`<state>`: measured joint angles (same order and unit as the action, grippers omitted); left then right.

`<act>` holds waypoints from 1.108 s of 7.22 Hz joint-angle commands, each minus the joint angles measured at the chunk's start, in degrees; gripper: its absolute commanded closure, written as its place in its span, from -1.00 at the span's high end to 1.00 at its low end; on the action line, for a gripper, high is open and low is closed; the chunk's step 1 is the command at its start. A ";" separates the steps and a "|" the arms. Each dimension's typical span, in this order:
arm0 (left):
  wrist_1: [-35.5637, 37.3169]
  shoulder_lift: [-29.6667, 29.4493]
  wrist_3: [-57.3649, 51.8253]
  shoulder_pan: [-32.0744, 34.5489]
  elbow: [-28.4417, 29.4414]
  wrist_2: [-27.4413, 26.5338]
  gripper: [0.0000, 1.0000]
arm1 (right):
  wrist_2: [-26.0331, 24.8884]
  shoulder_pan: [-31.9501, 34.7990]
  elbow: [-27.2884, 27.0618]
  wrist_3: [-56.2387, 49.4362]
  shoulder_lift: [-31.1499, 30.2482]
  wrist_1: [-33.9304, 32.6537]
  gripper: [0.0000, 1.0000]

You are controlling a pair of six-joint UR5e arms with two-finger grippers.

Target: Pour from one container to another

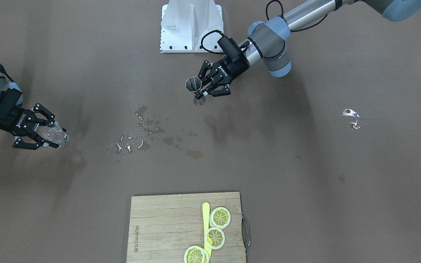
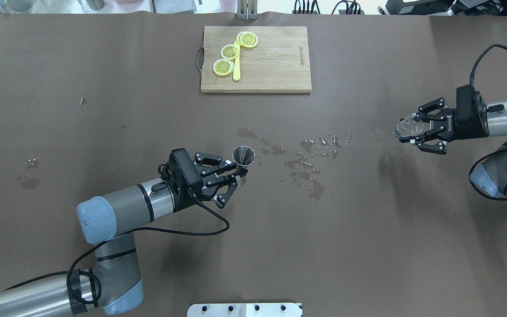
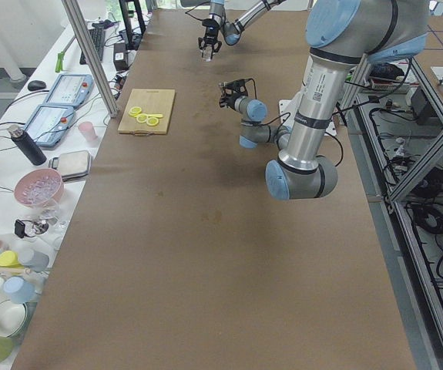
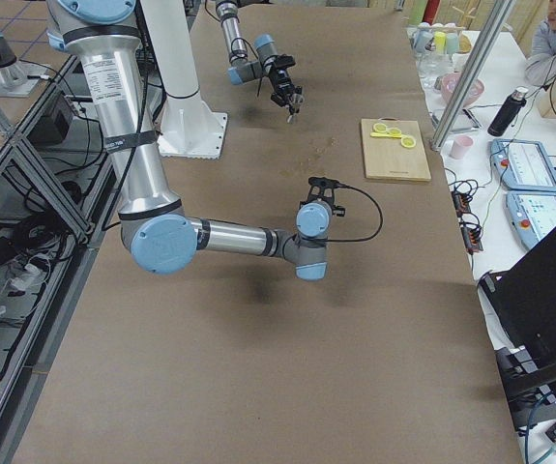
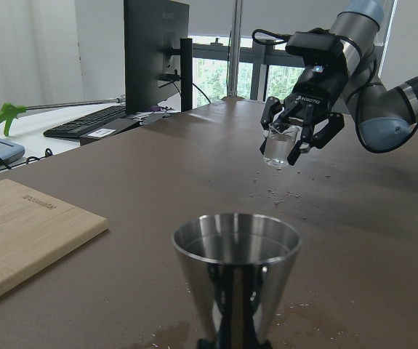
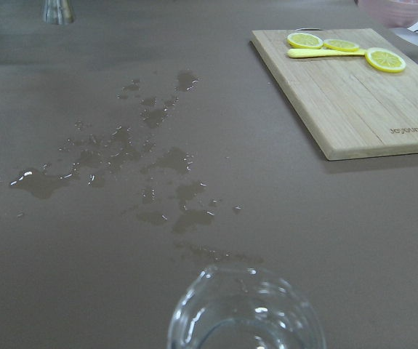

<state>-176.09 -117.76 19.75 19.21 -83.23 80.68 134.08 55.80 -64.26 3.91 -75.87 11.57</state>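
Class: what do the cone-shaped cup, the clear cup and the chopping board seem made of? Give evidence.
Shiny cone-shaped metal cup: likely polished steel; mirror-like reflections.
Clear cup: glass or plastic, cannot tell; background shows through.
Pale rectangular chopping board: wood or bamboo, matt; visible strip grain.

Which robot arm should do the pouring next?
Probably the right. The right gripper holds the glass, which seems to have water in it. The left gripper holds the metal cup upright, mouth up, ready to catch. They are far apart, so the right must come closer first.
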 commanded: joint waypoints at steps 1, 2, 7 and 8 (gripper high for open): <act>0.14 -1.67 -0.33 -0.04 1.49 -0.09 -1.00 | 0.04 -0.08 -0.33 -0.48 0.46 -1.01 -1.00; 0.75 -3.17 -0.41 -0.05 2.71 -0.09 -1.00 | 0.21 0.01 -0.69 -0.48 0.98 -2.24 -1.00; 4.07 -12.91 -1.20 -0.22 8.42 -0.17 -1.00 | -0.40 -0.78 -15.87 -0.83 1.07 -21.30 -1.00; 4.09 -13.81 -1.21 -0.39 9.92 -0.18 -1.00 | 0.03 -0.96 -16.42 -0.92 1.86 -21.58 -1.00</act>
<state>-172.74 -129.74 18.83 18.93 -75.23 80.56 133.85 55.15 -78.78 3.08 -74.58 -8.33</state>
